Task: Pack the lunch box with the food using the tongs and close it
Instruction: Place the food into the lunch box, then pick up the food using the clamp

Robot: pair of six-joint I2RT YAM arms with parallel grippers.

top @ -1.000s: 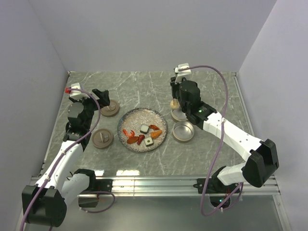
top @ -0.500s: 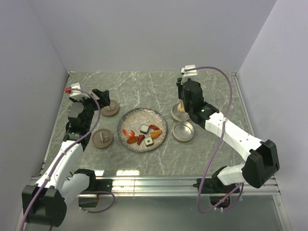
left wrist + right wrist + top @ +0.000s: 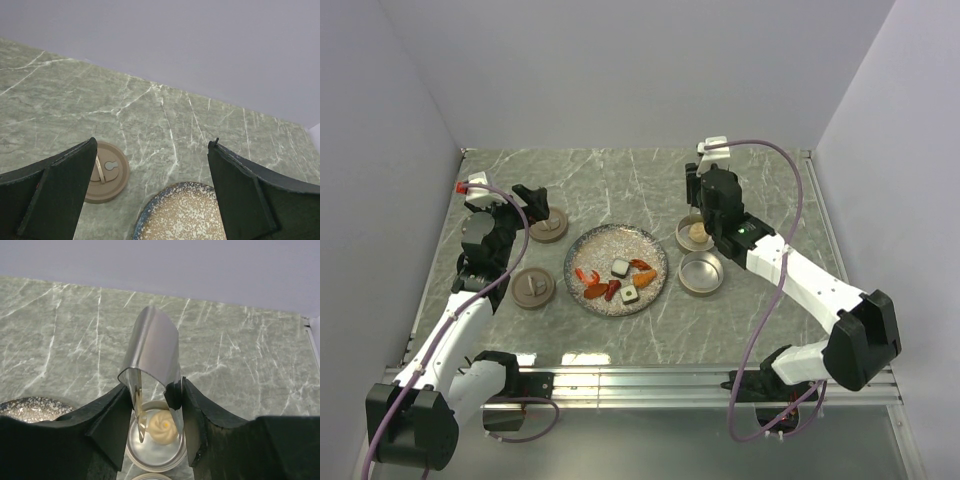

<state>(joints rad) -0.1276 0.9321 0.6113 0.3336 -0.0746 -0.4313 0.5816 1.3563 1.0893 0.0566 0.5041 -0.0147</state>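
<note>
My right gripper (image 3: 706, 214) is shut on the tongs (image 3: 152, 347), whose two thin metal arms hang down into the far round tin (image 3: 146, 456) of the lunch box. The arms stand slightly apart on either side of a pale round ball (image 3: 163, 427) that rests on the tin's floor (image 3: 686, 241). A second tin (image 3: 701, 272) stands just in front of it. Red bits (image 3: 590, 279), an orange piece (image 3: 643, 279) and white squares (image 3: 620, 266) lie on the speckled plate (image 3: 582, 248). My left gripper (image 3: 152, 145) is open, above the table by the far lid (image 3: 107, 172).
Two brown round lids lie left of the plate, one far (image 3: 548, 226) and one near (image 3: 533, 288). The plate's rim (image 3: 145, 216) shows under the left gripper. Grey walls close in the left, back and right sides of the marble table.
My right gripper carried the pale ball in the tongs rightward over the far tin. The tong arms have spread, and the ball now lies in the tin. The left arm is still.
</note>
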